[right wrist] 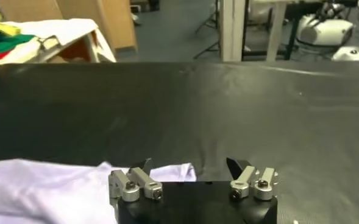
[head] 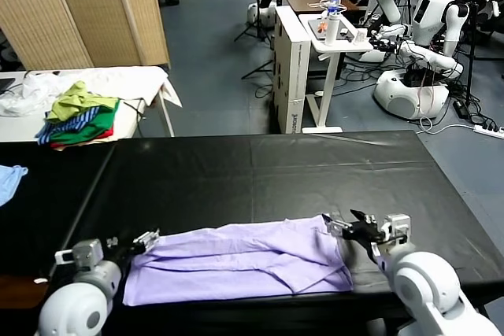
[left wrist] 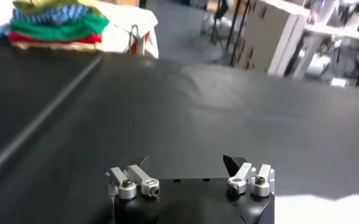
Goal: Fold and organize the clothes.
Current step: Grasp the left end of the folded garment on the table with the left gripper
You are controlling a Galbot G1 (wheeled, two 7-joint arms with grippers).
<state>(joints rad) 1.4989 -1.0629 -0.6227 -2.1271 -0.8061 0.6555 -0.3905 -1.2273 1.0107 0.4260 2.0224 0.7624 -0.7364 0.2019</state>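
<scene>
My lavender T-shirt (head: 236, 264) lies flat-ish on the black table (head: 260, 171), at the near edge, 6 o'clock in the head view. It's spread wide w/ soft folds and a crease ridge through the middle; one corner pokes up toward 12 at its right end. In the right wrist view the same shirt (right wrist: 51, 189) fills the near corner, edge bunched just ahead of my fingers.

My right gripper (head: 354, 230) sits at approx 4 o'clock, right at the shirt's right end, jaws spread apart, nothing between them. Right wrist view agrees: both fingertips (right wrist: 235, 165) stand wide, only cloth edge and bare table beyond. Can't tell if the tips touch the fabric.

My left gripper (head: 142, 241) is at approx 8 o'clock, at the shirt's left end, also gaping, holding nothing. Left wrist view shows its fingertips (left wrist: 233, 162) apart over bare black tabletop, a pale strip of shirt (left wrist: 325, 207) off to one side.

Further out: light blue cloth (head: 9, 180) at 9 o'clock on the table's left edge. Beyond, at 10–11, a white side table (head: 142, 84) w/ a green, blue and red heap of garments (head: 79, 116). At 1–2 o'clock, other white robots (head: 425, 29) and a white cart (head: 315, 53).
</scene>
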